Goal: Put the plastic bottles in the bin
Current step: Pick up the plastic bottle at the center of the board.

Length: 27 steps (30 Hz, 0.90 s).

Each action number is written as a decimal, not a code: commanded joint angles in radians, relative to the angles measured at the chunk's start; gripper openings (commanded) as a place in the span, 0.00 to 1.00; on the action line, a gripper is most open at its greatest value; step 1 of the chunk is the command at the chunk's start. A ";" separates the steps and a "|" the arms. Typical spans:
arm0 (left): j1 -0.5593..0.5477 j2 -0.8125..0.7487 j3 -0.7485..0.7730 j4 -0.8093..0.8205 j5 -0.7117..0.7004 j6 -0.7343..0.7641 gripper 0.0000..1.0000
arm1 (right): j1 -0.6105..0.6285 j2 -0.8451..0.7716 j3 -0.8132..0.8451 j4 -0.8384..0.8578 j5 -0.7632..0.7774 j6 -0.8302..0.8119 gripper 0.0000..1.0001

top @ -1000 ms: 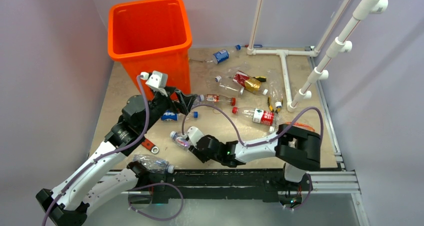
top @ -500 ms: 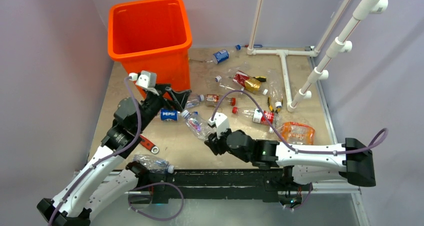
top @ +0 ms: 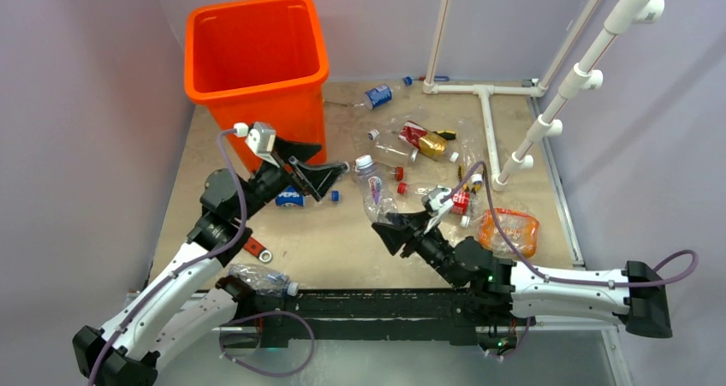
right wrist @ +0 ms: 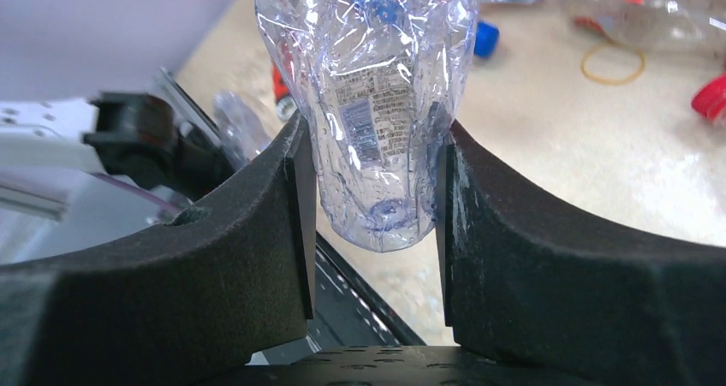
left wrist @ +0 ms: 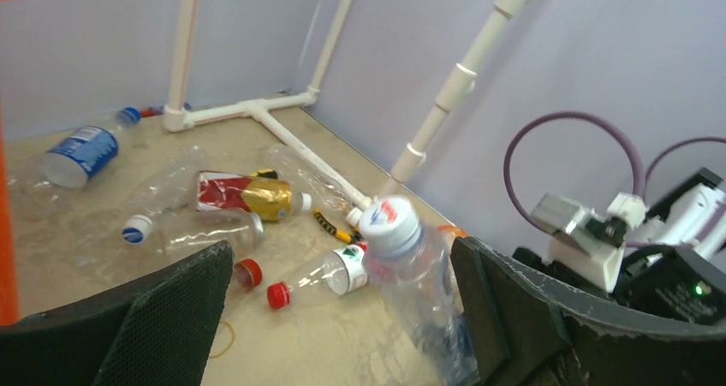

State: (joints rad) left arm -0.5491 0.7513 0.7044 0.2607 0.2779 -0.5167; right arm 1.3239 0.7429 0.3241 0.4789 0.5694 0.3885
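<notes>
Plastic bottles lie scattered across the middle and right of the top view. One crushed clear bottle (top: 371, 187) with a white cap is lifted off the table, pinched at its lower end by the right gripper (top: 387, 223) at centre frame. Its long axis runs up the frame, cap uppermost. The bin (top: 265, 116) stands in the upper left, so the bottle has to travel up and left. The left gripper (top: 318, 168), jaws spread wide and empty, sits right on that line, just below the bin's front wall and nearer to it than the right one. A Pepsi bottle (top: 291, 198) lies beneath it, and a red-handled wrench (top: 254, 247) lies lower left. There is bare tabletop between the two grippers; the bin's tall rim is the edge to clear.

In the left wrist view the bottle (left wrist: 402, 249) rises right of centre, cap towards the camera, seen between the open fingers (left wrist: 514, 317). How far beyond them it is I cannot tell. This looks to me like a handover being set up.

In the right wrist view the bottle (right wrist: 377, 103) fills the centre, with both pads (right wrist: 295, 215) pressed into its crumpled base. The thin plastic could slip.
</notes>
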 commanded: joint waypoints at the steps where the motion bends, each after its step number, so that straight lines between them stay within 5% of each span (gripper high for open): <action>1: 0.005 0.018 -0.056 0.188 0.169 -0.050 0.99 | 0.006 -0.037 -0.045 0.274 0.004 -0.072 0.23; 15: 0.006 -0.003 -0.112 0.332 0.282 -0.125 0.92 | 0.009 0.157 -0.063 0.568 -0.176 -0.198 0.20; 18: 0.004 0.007 -0.111 0.345 0.305 -0.135 0.83 | 0.008 0.176 -0.063 0.590 -0.186 -0.217 0.19; 22: 0.005 0.015 -0.111 0.341 0.305 -0.129 0.54 | 0.008 0.189 -0.058 0.590 -0.182 -0.229 0.18; 27: 0.004 0.025 -0.099 0.324 0.319 -0.127 0.49 | 0.008 0.213 -0.051 0.583 -0.182 -0.234 0.18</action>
State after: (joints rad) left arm -0.5491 0.7715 0.5964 0.5468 0.5655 -0.6365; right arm 1.3285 0.9405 0.2447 1.0069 0.4000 0.1867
